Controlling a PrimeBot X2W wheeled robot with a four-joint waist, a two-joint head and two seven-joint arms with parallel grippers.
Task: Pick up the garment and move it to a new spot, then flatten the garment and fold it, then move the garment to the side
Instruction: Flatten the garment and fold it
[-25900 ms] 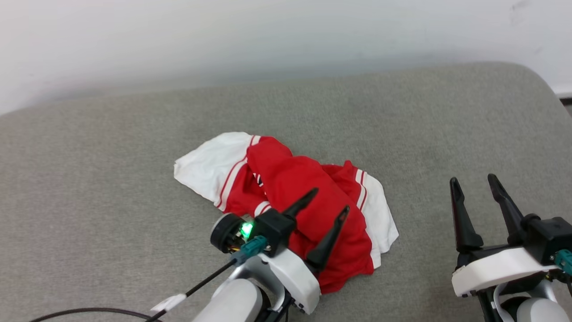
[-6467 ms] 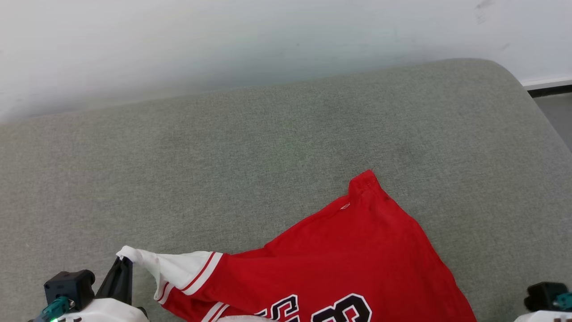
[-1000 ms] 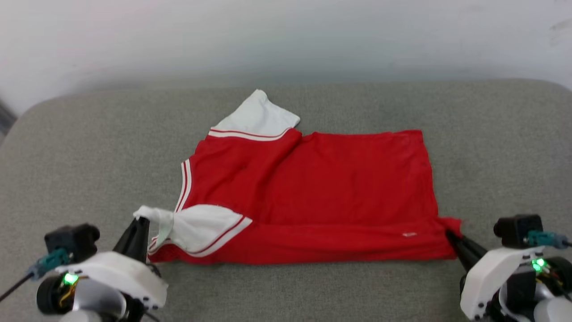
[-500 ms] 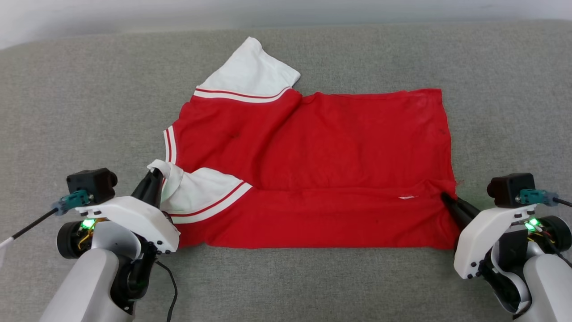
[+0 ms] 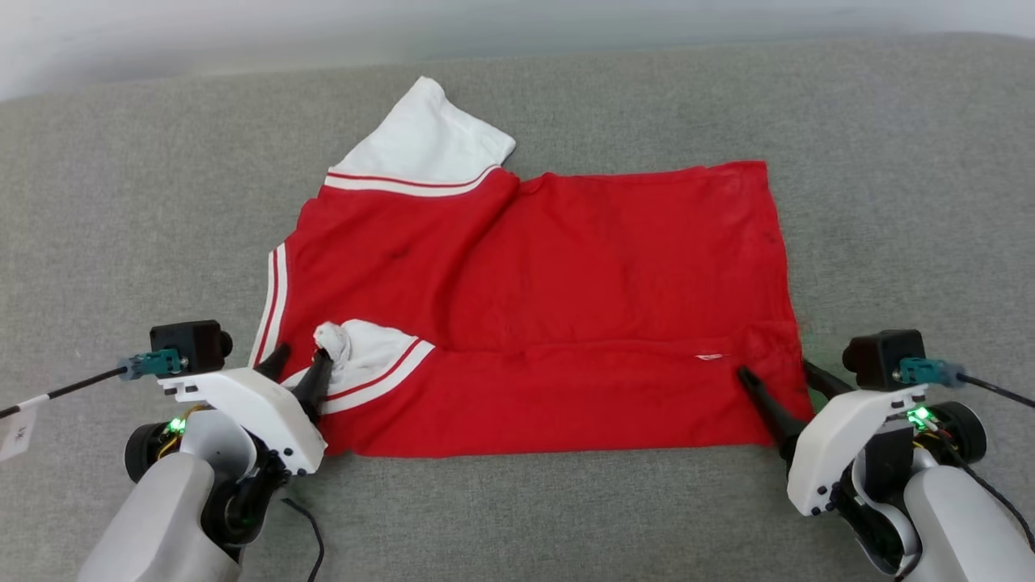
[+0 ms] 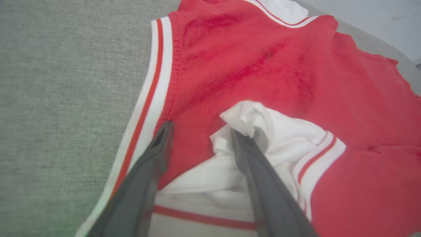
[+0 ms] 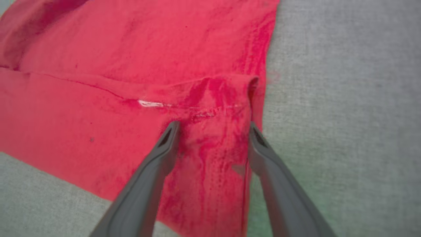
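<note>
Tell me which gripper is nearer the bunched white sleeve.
Left. The left gripper touches the sleeve; the right gripper is at the opposite end of the shirt.

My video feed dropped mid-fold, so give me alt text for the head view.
A red jersey T-shirt lies spread on a grey cushion, its near edge folded over. The left gripper stands open at the bunched near white sleeve, and the right gripper is open astride the near hem corner; neither grips the cloth.

surface — grey fabric cushion (image 5: pixel 566 517) | behind — pale wall (image 5: pixel 242 32)
</note>
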